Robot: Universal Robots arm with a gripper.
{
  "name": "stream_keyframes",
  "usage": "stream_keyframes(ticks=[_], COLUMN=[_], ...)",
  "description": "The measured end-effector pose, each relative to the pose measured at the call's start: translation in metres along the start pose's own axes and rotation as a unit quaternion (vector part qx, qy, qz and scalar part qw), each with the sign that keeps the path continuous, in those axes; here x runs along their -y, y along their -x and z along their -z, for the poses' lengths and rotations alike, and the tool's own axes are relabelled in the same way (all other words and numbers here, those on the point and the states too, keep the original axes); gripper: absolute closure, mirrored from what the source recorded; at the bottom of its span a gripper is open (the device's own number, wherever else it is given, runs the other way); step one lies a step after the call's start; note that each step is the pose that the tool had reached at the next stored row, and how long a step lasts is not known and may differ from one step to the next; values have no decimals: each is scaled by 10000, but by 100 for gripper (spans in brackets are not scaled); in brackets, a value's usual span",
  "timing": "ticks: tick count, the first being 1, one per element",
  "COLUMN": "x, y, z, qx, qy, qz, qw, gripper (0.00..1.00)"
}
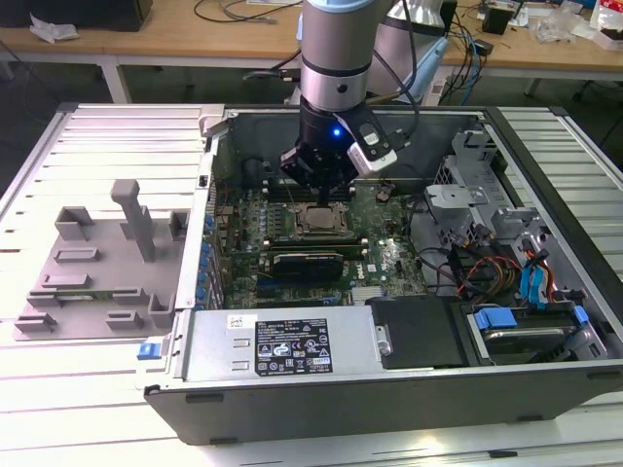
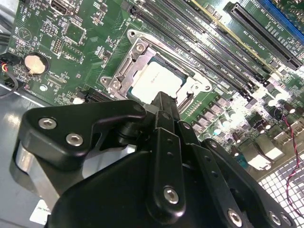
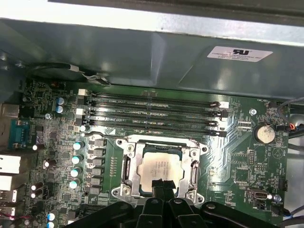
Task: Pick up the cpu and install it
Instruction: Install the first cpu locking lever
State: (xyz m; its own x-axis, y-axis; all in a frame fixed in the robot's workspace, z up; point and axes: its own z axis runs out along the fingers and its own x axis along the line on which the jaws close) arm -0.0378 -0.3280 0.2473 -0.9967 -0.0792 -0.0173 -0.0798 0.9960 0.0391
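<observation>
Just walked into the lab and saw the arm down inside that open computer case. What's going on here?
The robot arm's gripper is reaching into the open computer case, right over the motherboard's socket frame. The cpu lies inside that frame, silvery top up, and in both wrist views the gripper's tip sits at the chip's edge. The grey plastic tray sits outside the case, on the exterior view's left.

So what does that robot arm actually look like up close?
The arm is a thick silver-grey tube with a darker band at its joint. Below it sits a black gripper with a small blue light, a white-and-black box clipped to its side, and black cables trailing behind. In the second wrist view its links are matte black with silver screws.
</observation>
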Motion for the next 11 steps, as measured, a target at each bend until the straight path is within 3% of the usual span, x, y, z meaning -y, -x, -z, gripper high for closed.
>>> stream_keyframes(ticks=[11], x=[0], y=[0], z=[11], qx=[0], qy=[-1], qz=[0], qw=[10000], gripper=[89])
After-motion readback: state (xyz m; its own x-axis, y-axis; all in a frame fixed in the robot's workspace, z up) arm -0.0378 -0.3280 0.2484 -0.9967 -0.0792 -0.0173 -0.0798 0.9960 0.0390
